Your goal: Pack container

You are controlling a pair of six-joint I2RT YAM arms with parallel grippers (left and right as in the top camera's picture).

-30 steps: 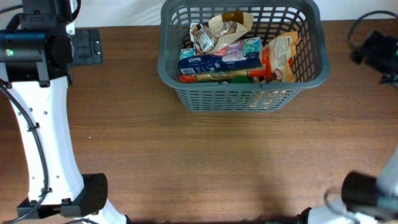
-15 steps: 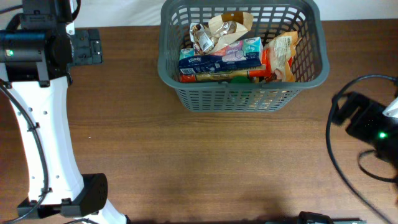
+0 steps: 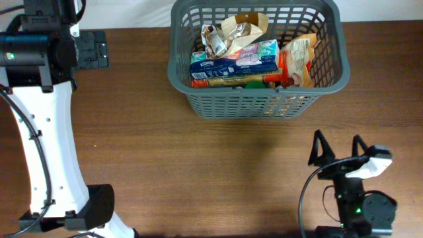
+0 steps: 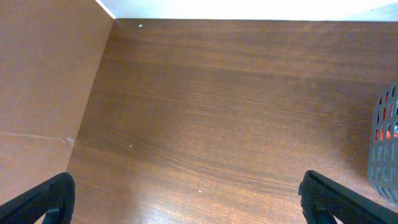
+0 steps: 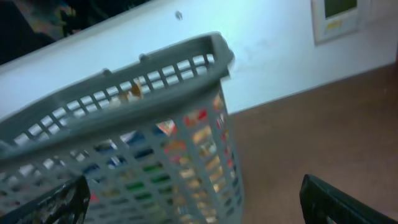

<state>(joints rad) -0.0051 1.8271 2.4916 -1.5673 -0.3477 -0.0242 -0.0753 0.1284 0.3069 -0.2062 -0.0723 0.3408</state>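
Note:
The container, a large grey slotted basket (image 3: pixel 258 99), stands at the back middle of the table. It holds a blue tissue pack (image 3: pixel 232 63), an orange snack bag (image 3: pixel 299 59), a tan bag (image 3: pixel 244 26) and a crinkled foil wrapper (image 3: pixel 217 41). My right gripper (image 3: pixel 338 149) is open and empty at the front right, apart from the basket and pointing at it. Its wrist view shows the basket's lattice wall (image 5: pixel 155 124) between the spread fingers (image 5: pixel 339 202). My left gripper (image 4: pixel 186 180) is open and empty over bare table at the far left. The basket's edge (image 4: pixel 385 143) shows at the right of that view.
The left arm's white link and base (image 3: pixel 39 132) fill the left side of the table. A brown cardboard wall (image 4: pixel 43 81) stands left of the left gripper. A white wall (image 5: pixel 261 56) lies behind the basket. Bare wood lies between the basket and the front edge.
My right arm has swung from the far right edge down to the front right. Its open gripper now shows, pointing at the basket. The left arm and basket have not moved.

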